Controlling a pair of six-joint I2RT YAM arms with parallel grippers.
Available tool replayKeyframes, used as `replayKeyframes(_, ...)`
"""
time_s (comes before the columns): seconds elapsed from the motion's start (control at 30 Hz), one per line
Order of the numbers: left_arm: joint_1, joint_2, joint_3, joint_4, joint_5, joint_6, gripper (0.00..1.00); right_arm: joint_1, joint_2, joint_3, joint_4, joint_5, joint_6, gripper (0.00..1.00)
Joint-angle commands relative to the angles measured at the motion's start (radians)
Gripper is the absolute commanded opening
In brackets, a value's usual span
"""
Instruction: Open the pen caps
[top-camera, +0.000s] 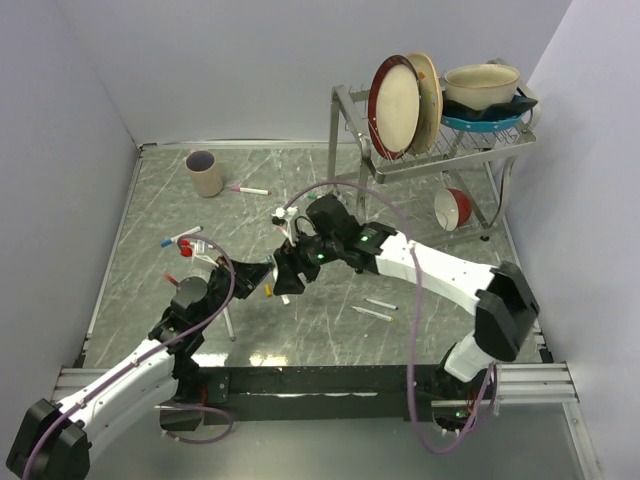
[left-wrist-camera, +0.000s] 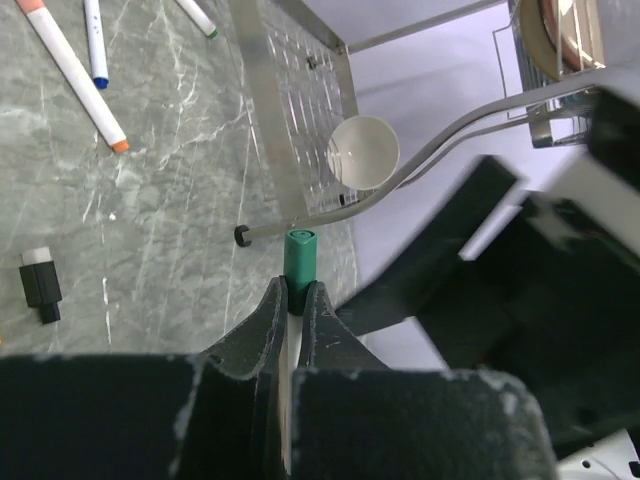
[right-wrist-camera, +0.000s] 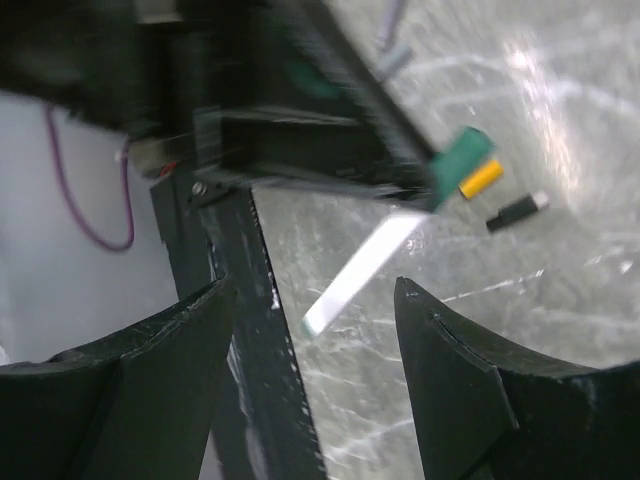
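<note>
left tool (left-wrist-camera: 296, 300) clenched on the white pen (right-wrist-camera: 362, 268), green cap (left-wrist-camera: 300, 258) poking past its tips, right tool (right-wrist-camera: 315, 292) gaping released beside it but looking off line, so a squeeze might miss the cap or pinch barrel.

The far right corner is blocked by a metal dish rack (top-camera: 400, 165) with a red bowl (top-camera: 455, 208) under it, and a cup (top-camera: 204, 172) is stood at the far left. The middle is crowded by the left gripper (left-wrist-camera: 295, 300) and the right gripper (right-wrist-camera: 312, 295), set close together, with a white pen (right-wrist-camera: 360, 265) held just ahead of the right one's wide gap. On the left, loose pens (top-camera: 185, 238) are scattered, while bare table (top-camera: 310, 335) is left near the front.
</note>
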Motion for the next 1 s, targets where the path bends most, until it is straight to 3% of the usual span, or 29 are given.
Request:
replayKeyframes(0.0, -0.018, -0.003, -0.002, 0.093, -0.051, -0.027, 0.01, 0.024, 0.026, 0.015, 0.102, 0.101, 0.219, 0.7)
replayKeyframes(0.23, -0.027, 0.017, -0.006, 0.131, -0.044, -0.028, 0.01, 0.039, 0.072, 0.007, 0.11, 0.157, 0.239, 0.63)
replayKeyframes(0.33, -0.028, 0.017, -0.006, 0.136, -0.042, -0.028, 0.01, 0.039, 0.101, 0.016, 0.11, 0.109, 0.239, 0.37)
replayKeyframes(0.37, -0.028, 0.014, -0.008, 0.13, -0.045, -0.028, 0.01, 0.041, 0.107, 0.018, 0.105, 0.076, 0.235, 0.23)
replayKeyframes(0.43, -0.028, -0.004, -0.012, 0.119, -0.051, -0.025, 0.01, 0.042, 0.112, 0.026, 0.097, 0.055, 0.219, 0.12)
replayKeyframes(0.47, -0.028, -0.014, -0.015, 0.108, -0.058, -0.028, 0.09, 0.044, 0.11, 0.027, 0.091, 0.048, 0.21, 0.05)
replayKeyframes(0.53, -0.028, -0.04, -0.022, 0.082, -0.067, -0.03, 0.25, 0.045, 0.104, 0.035, 0.081, 0.023, 0.186, 0.01)
replayKeyframes(0.57, -0.028, -0.049, -0.032, 0.09, -0.067, -0.019, 0.37, 0.044, 0.104, 0.036, 0.076, 0.017, 0.169, 0.0)
replayKeyframes(0.67, -0.028, -0.073, -0.043, 0.096, -0.065, -0.012, 0.5, 0.044, 0.102, 0.049, 0.058, -0.021, 0.129, 0.0)
replayKeyframes(0.83, -0.028, -0.066, -0.04, 0.099, -0.055, 0.005, 0.5, 0.045, 0.116, 0.061, 0.036, -0.084, 0.097, 0.0)
replayKeyframes(0.97, -0.028, -0.055, -0.043, 0.133, -0.033, 0.024, 0.39, 0.047, 0.119, 0.065, 0.03, -0.078, 0.089, 0.0)
